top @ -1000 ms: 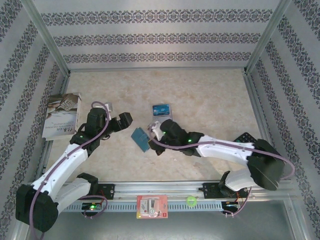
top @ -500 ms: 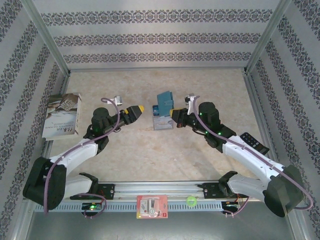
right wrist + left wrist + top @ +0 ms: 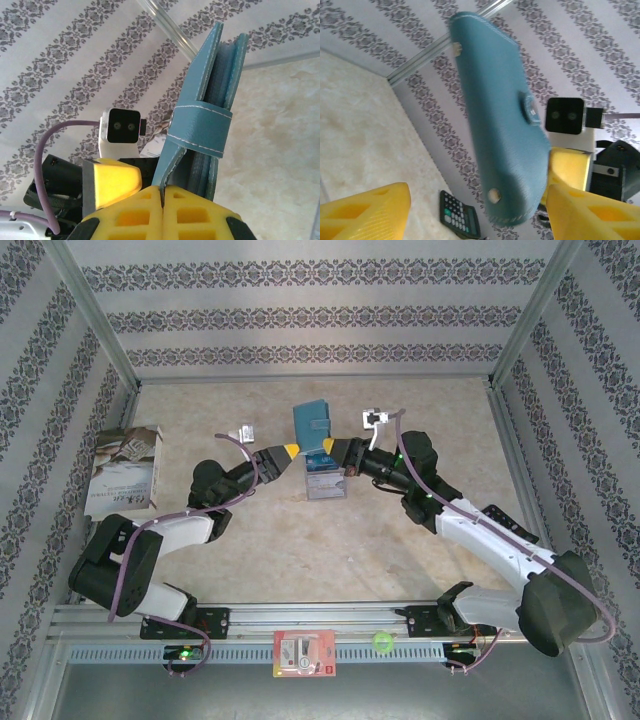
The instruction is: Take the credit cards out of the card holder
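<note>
Pinched tight in the right gripper [image 3: 161, 192]: one cover of the teal card holder [image 3: 210, 100], folded, strap across its open edge, held clear of the table [image 3: 420, 410] above the middle of its far half. Facing it from the left, jaws apart: the left gripper [image 3: 288, 452], yellow fingers [image 3: 370, 210] on either side of the holder's lower end; impossible to tell whether touching. Directly below on the surface, toward the far middle: credit cards [image 3: 325, 478], one blue, another pale. Along the left edge, a pale book [image 3: 125, 470]. By the right edge, a black calculator [image 3: 460, 217]. At the near edge, a red-and-white packet [image 3: 304, 653].
</note>
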Robot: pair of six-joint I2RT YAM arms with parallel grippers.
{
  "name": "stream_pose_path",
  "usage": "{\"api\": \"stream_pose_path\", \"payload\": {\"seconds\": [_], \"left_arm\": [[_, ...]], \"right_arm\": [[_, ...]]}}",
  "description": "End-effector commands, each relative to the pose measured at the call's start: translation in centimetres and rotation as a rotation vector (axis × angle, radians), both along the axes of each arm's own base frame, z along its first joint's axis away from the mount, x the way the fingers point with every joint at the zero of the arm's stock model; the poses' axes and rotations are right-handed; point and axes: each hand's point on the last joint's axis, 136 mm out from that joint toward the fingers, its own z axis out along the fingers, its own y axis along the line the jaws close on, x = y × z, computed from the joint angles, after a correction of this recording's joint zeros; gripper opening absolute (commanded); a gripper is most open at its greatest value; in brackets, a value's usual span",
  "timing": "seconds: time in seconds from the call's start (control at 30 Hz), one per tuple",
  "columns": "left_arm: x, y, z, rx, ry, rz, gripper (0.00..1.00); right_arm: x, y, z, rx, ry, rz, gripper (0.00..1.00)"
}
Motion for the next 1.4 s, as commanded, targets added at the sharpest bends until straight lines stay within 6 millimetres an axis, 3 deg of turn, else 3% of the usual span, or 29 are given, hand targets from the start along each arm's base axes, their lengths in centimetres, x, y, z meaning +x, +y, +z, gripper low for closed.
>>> {"api": "stream_pose_path", "payload": {"seconds": [0.0,0.07,0.17,0.4,0.47,0.53,0.63,0.8,0.93,1.37], "left_arm": [[-1.4,-1.1,3.9,-0.05,-0.134,-0.061,0.72],[-1.6,-1.5,4.1,-0.048,-0.142,-0.072,0.69],[-1.9,-1.9,4.4,-0.05,-0.148,-0.083,0.56],[-2.2,-2.0,3.7,0.021,-0.115,-0.065,0.1],[-2.3,-2.1,3.3,0.081,-0.107,-0.035,0.0],[-2.2,-2.1,1.9,0.212,-0.067,0.025,0.0],[-2.2,-2.0,0.1,0.428,-0.028,0.119,0.0],[-2.5,-2.0,-0.6,0.592,-0.035,0.229,0.0],[-2.9,-2.3,0.0,0.696,-0.098,0.302,0.0],[-3.6,-2.7,1.1,0.717,-0.167,0.344,0.0]], "right_arm": [[-1.0,1.3,2.5,0.067,-0.05,0.065,0.0],[-1.1,1.6,2.0,0.064,-0.034,0.073,0.0],[-1.2,1.8,1.1,0.063,-0.008,0.078,0.0],[-0.6,0.3,-0.3,-0.01,0.054,-0.006,0.01],[-0.5,-0.4,-0.3,-0.055,0.069,-0.047,0.14],[-0.5,-1.3,0.1,-0.123,0.072,-0.116,0.34],[-1.1,-2.1,1.3,-0.199,0.038,-0.206,0.49],[-1.1,-1.0,1.9,-0.192,0.112,-0.239,0.5],[-0.9,-0.1,1.6,-0.196,0.154,-0.27,0.5],[-0.9,1.7,0.2,-0.213,0.227,-0.23,0.44]]}}
